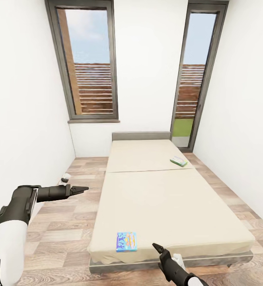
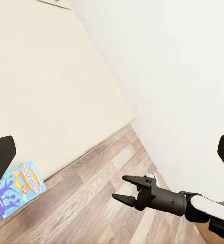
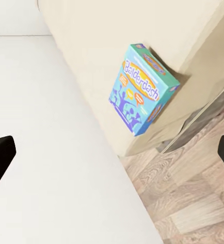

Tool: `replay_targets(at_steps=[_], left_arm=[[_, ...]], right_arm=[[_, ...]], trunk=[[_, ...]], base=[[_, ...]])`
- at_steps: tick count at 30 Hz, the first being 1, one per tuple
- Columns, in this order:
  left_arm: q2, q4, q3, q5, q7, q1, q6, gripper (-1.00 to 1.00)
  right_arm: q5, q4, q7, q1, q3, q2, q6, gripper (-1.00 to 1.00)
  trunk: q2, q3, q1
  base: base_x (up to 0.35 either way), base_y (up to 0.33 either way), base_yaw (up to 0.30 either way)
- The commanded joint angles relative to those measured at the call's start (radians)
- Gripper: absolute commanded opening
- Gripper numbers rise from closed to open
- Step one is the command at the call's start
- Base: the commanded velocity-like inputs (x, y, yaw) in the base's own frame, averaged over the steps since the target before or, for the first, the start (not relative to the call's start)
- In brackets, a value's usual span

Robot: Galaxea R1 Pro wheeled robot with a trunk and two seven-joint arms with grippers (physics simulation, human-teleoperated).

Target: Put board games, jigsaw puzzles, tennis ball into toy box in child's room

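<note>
The bed (image 1: 159,198) fills the middle of the child's room, its cream mattresses lying end to end from here. A mostly blue board game (image 1: 126,241) lies flat at the near left corner of the bed (image 3: 81,30); it also shows as a blue board game (image 2: 18,188) (image 3: 142,89). A white-green board game (image 1: 179,161) rests near the far right edge. My left gripper (image 1: 83,190) (image 2: 112,152) hangs open over the floor left of the bed. My right gripper (image 1: 157,247) (image 2: 121,188) (image 3: 112,152) is open at the bed's foot, right of the blue game. Both are empty.
A tall window (image 1: 89,63) and a glass door (image 1: 195,75) are in the far wall. A small white part (image 1: 65,178) sits on my left gripper. Wood-plank floor (image 1: 67,226) runs along both sides of the bed, with white walls close by.
</note>
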Motion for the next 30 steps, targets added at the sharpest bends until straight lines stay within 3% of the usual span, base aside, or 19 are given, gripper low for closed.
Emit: replay_targets(at_steps=[1,23,30], left_arm=[[-0.001,-0.001,0.003,-0.011,-0.009,-0.001,0.011,1.00],[-0.002,-0.001,-0.007,-0.010,-0.009,-0.001,0.014,1.00],[0.003,-0.002,-0.010,-0.007,-0.009,-0.001,0.042,1.00]], right_arm=[[-0.015,0.000,-0.002,-0.001,0.002,0.000,0.003,1.00],[-0.027,-0.003,-0.005,-0.001,0.001,0.000,-0.003,1.00],[-0.029,-0.011,-0.005,-0.002,0.001,0.002,-0.001,1.00]], trunk=[[-0.001,-0.001,0.000],[-0.141,-0.064,0.077],[-0.190,-0.086,0.104]], base=[[0.000,0.000,0.000],[0.000,0.000,0.000],[0.000,0.000,0.000]])
